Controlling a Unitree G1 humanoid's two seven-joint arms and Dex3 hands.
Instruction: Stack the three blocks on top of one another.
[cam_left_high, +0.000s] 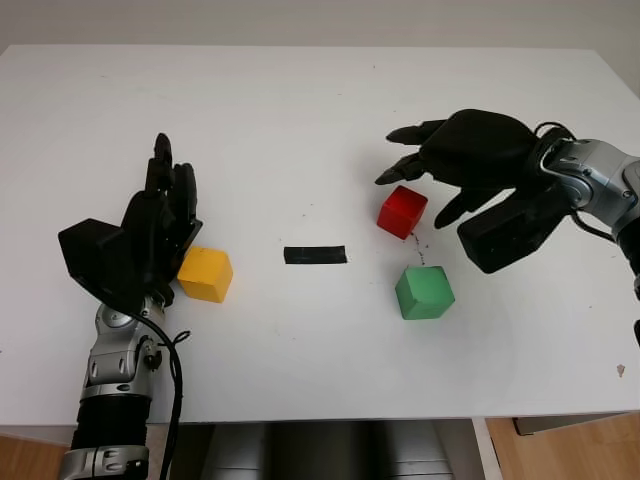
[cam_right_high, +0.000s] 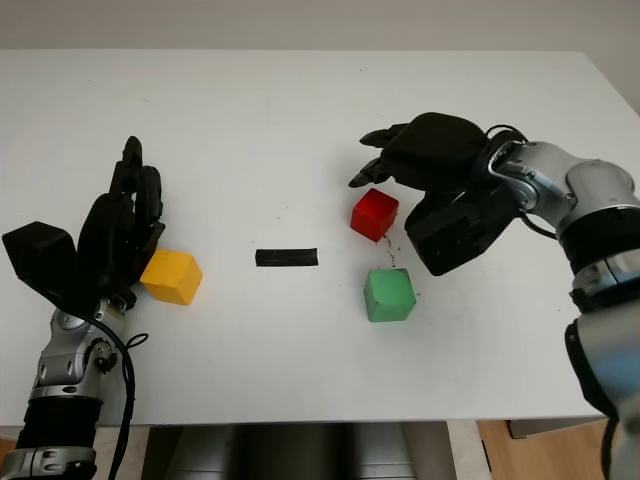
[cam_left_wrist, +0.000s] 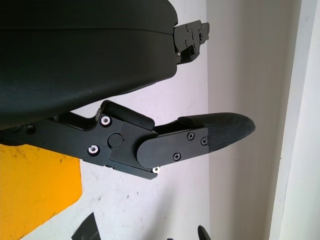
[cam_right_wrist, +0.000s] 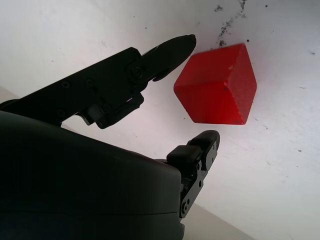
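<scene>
Step in hand: first pick, by my reading. None of the three blocks is stacked yet, and the right hand (cam_left_high: 440, 165) hovers over the red block (cam_left_high: 402, 211), holding nothing.

Right hand: open, above and just beyond the red block. In the right wrist view its fingers (cam_right_wrist: 165, 52) stop just short of the block without touching it; the block is not yet between them.

Red block: on the table (cam_left_high: 300, 110), right of centre, turned a little on its base. Just beside it and nearer the robot sits the green block (cam_left_high: 424, 292), apart from it.

Left hand: (cam_left_high: 160, 225) open, parked upright at the left side, just beside the yellow block (cam_left_high: 205, 274) (whether it touches, I cannot tell).

Marker: black tape strip (cam_left_high: 315, 254) between the yellow block and the other two.

Next move calls for: lowering the right hand so the fingers straddle the red block squarely, then closing. The block's turned corners may slip out of a skewed pinch.
</scene>
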